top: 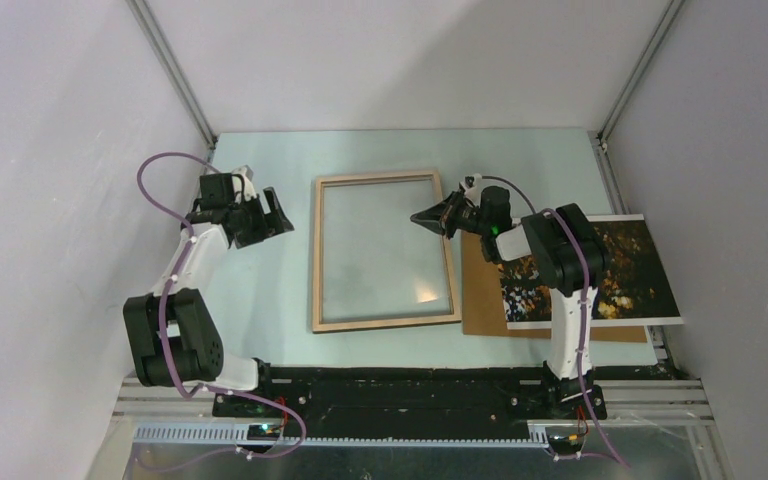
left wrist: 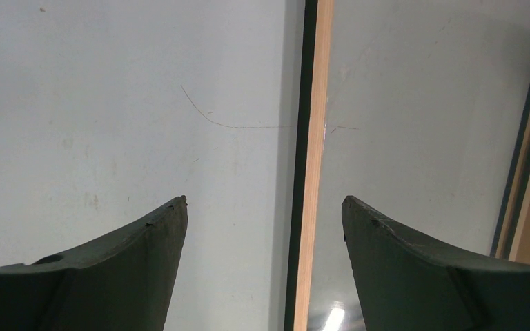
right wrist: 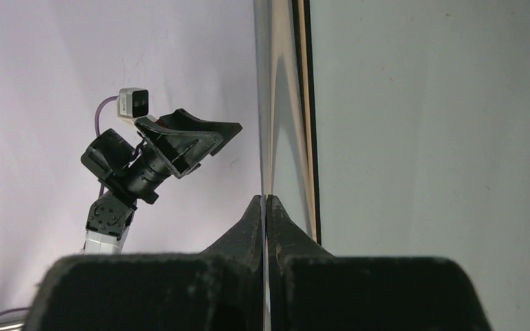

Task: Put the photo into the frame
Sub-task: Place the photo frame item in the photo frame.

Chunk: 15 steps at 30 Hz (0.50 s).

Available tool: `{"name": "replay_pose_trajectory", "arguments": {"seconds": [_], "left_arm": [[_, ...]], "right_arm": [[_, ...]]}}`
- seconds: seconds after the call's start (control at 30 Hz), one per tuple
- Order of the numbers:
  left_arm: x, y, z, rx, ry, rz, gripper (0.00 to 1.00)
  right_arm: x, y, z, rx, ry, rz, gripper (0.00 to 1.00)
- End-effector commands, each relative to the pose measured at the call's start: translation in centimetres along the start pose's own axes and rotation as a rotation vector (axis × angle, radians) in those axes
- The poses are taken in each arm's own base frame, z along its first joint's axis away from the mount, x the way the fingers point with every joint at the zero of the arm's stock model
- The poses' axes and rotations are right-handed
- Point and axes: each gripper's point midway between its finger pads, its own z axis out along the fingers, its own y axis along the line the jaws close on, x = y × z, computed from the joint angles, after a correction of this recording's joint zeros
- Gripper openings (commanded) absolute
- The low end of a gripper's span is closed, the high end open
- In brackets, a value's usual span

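Observation:
The frame (top: 384, 250) lies back up on the table, light wood rails showing. My right gripper (top: 422, 216) hangs over its right side. In the right wrist view it (right wrist: 266, 197) is shut on a thin shiny sheet seen edge-on, the clear pane (right wrist: 269, 103), with the frame's far, left rail beside it. The photo (top: 610, 270) lies face up at the right on the brown backing board (top: 482, 300), partly hidden by my right arm. My left gripper (top: 278, 215) is open and empty above the table, to the left of the frame's left rail (left wrist: 314, 172).
Grey walls close in the table on the left, back and right. The black base rail (top: 400, 395) runs along the near edge. The left arm (right wrist: 145, 165) shows in the right wrist view beyond the pane.

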Motion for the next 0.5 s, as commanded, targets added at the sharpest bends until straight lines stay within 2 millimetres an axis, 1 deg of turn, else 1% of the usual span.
{"name": "replay_pose_trajectory", "arguments": {"seconds": [0.0,0.47], "left_arm": [[-0.60,-0.18,0.11,0.015,-0.024,0.021,0.86],[0.21,-0.73,0.92,0.020,-0.002,0.041,0.86]], "right_arm": [[-0.29,1.26,0.69,-0.055,0.012,-0.054,0.00],[-0.14,0.46,0.66,-0.028,0.026,-0.044,0.00]]}}
